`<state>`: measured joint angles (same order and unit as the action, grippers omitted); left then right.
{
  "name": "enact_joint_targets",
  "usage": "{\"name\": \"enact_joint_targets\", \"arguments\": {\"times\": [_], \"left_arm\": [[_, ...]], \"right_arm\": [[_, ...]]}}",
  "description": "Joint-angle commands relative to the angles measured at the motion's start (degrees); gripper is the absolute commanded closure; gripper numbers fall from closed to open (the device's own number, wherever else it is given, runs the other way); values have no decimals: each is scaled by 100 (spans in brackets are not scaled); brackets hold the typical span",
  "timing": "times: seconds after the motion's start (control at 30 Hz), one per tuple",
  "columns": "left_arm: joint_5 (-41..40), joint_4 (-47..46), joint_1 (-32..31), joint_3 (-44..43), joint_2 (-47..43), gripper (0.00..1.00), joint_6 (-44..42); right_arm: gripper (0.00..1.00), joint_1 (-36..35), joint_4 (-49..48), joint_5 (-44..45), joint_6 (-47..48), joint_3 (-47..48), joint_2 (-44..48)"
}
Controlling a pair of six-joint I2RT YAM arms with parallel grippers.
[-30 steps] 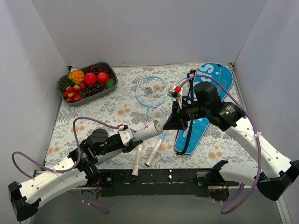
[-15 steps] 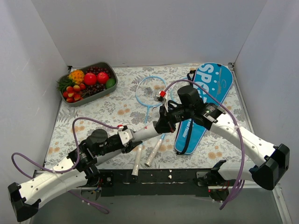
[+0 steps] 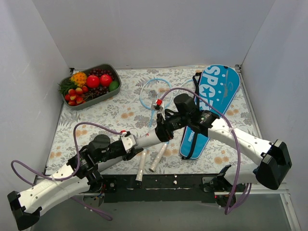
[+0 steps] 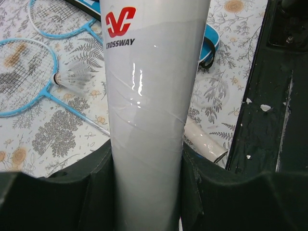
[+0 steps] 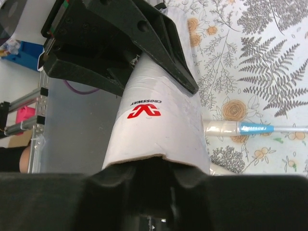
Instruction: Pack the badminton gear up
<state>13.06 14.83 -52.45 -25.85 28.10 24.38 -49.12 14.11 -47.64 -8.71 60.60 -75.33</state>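
Right now your left gripper (image 4: 147, 153) is clamped on the white shuttlecock tube (image 4: 149, 91), one finger on each side of its middle. The tube is held off the table, slanting away toward the far right. Your right gripper (image 3: 161, 131) sits at the tube's open far end. In the right wrist view the rim reaches the fingers, but you cannot tell whether they grip it. Under the tube the two rackets (image 3: 156, 92) lie on the floral table cover (image 3: 96, 120), heads at the far side, handles toward the near edge. A loose shuttlecock (image 4: 72, 77) rests on one racket's frame. The blue bag (image 3: 215, 94) lies flat just right of the rackets, and the fruit tray (image 3: 98, 98) sits in the far left corner
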Motion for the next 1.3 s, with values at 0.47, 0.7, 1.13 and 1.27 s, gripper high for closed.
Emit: {"name": "enact_joint_targets", "arguments": {"times": [0.47,0.7,1.13,1.27], "left_arm": [[100,-1017,-46,71,-305,100,-30],[74,-1008,-46,71,-314,100,-12],[65,-1052,-46,62,-270,100,14],[74,-1079,-46,88,-314,100,58]], "right_arm": [[46,1870,751,763,-130,734,994],[46,2188,-142,1555,-1351,77,775],[39,1741,-2158,3593,-4015,-1841,257],[37,1432,-2516,4323,-4463,-1972,28]]}}
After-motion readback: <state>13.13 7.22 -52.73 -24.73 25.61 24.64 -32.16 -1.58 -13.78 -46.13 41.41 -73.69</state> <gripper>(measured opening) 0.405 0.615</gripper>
